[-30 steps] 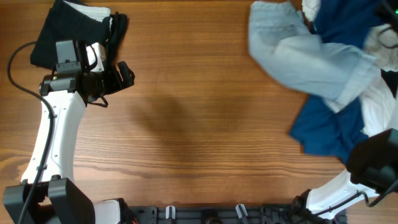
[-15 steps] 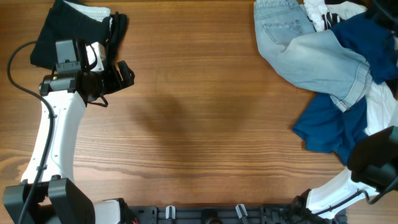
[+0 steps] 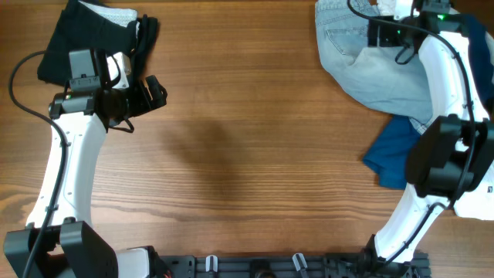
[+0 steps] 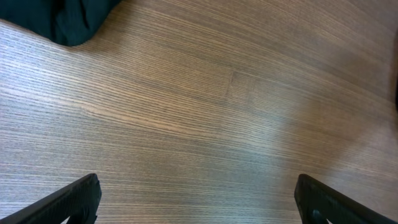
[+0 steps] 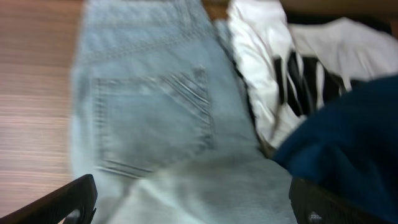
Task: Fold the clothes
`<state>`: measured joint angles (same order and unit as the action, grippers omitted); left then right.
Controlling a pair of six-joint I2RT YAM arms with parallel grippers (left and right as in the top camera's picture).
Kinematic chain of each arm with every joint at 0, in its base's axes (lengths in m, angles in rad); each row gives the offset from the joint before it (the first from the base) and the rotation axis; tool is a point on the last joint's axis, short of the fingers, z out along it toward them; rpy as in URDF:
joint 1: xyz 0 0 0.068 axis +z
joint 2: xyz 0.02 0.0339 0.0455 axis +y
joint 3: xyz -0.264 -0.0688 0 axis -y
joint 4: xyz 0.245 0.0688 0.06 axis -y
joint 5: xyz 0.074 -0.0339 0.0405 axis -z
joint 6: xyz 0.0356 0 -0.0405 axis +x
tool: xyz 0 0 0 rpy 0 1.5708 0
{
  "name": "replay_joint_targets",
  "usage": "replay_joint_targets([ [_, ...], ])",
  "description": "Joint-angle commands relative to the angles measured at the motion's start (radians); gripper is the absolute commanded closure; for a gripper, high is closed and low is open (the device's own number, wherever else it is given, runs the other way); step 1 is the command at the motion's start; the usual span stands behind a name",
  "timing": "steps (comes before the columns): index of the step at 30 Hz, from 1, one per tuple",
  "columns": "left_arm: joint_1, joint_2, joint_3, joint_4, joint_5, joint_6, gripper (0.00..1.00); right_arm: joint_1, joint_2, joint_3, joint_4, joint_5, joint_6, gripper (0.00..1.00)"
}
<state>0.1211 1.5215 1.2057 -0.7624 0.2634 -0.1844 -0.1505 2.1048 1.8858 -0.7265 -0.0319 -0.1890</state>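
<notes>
Light blue jeans (image 3: pixel 370 73) lie crumpled at the table's top right, partly over a dark blue garment (image 3: pixel 397 158). My right gripper (image 3: pixel 376 35) hovers above the jeans, open and holding nothing. The right wrist view shows the jeans' back pocket (image 5: pixel 149 118), a white garment with black stripes (image 5: pixel 292 68) and the dark blue garment (image 5: pixel 348 134), with the right gripper (image 5: pixel 193 208) spread wide. A folded black garment (image 3: pixel 81 38) lies at the top left. My left gripper (image 3: pixel 154 93) stands open beside it over bare wood; in the left wrist view the left gripper (image 4: pixel 199 202) holds nothing.
A white cloth (image 3: pixel 116 14) sits on the black stack. More white fabric (image 3: pixel 472 131) lies at the right edge, behind the right arm. The wooden table (image 3: pixel 247 154) shows bare wood across its middle. A corner of dark cloth (image 4: pixel 68 18) shows in the left wrist view.
The jeans settled at the top right. My right arm has swung into view over them with its jaws wide. The left arm has not moved.
</notes>
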Motion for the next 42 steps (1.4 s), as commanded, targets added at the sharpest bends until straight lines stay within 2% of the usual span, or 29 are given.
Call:
replay_joint_targets([
  [1, 0.008, -0.001, 0.016, 0.002, 0.005, 0.020, 0.00, -0.029, 0.048, 0.005, 0.000, 0.028, -0.022, 0.00],
  [10, 0.008, -0.001, 0.016, 0.002, 0.005, 0.020, 0.00, -0.106, 0.050, -0.010, -0.013, 0.006, -0.021, 0.01],
  [12, 0.008, -0.001, 0.016, 0.007, 0.005, 0.020, 0.00, -0.108, 0.050, -0.010, -0.034, -0.029, -0.021, 0.25],
  [13, 0.008, -0.001, 0.016, 0.014, 0.005, 0.020, 0.00, -0.106, 0.050, -0.010, -0.045, -0.031, -0.020, 0.45],
  [18, 0.008, -0.001, 0.016, 0.036, 0.005, 0.020, 0.00, -0.087, 0.049, -0.005, -0.075, -0.075, -0.020, 0.96],
  [22, 0.014, -0.002, 0.020, 0.060, 0.005, 0.019, 0.00, -0.028, -0.011, 0.039, -0.103, -0.087, -0.018, 0.96],
  [25, 0.042, -0.013, 0.046, 0.056, 0.006, 0.019, 0.00, 0.063, -0.093, 0.088, -0.106, -0.182, -0.013, 0.96],
  [29, 0.096, -0.048, 0.088, 0.040, 0.017, 0.012, 0.00, 0.248, -0.164, 0.096, -0.178, -0.192, 0.031, 0.96],
  [36, 0.205, -0.089, 0.098, -0.003, 0.017, 0.013, 0.00, 0.625, -0.164, 0.081, -0.423, -0.288, 0.034, 0.96],
  [37, 0.213, -0.087, 0.098, -0.010, 0.017, 0.013, 0.00, 0.672, -0.164, 0.081, -0.449, -0.257, 0.031, 0.91],
  [38, 0.217, -0.087, 0.098, -0.013, 0.017, 0.013, 0.00, 0.705, -0.164, 0.081, -0.473, -0.219, 0.032, 0.68],
  [39, 0.217, -0.087, 0.098, -0.014, 0.017, 0.013, 0.00, 0.720, -0.164, 0.081, -0.485, -0.191, 0.035, 0.30],
  [42, 0.212, -0.086, 0.098, -0.013, 0.024, 0.016, 0.00, 0.679, -0.164, 0.081, -0.457, -0.148, 0.117, 0.12],
])
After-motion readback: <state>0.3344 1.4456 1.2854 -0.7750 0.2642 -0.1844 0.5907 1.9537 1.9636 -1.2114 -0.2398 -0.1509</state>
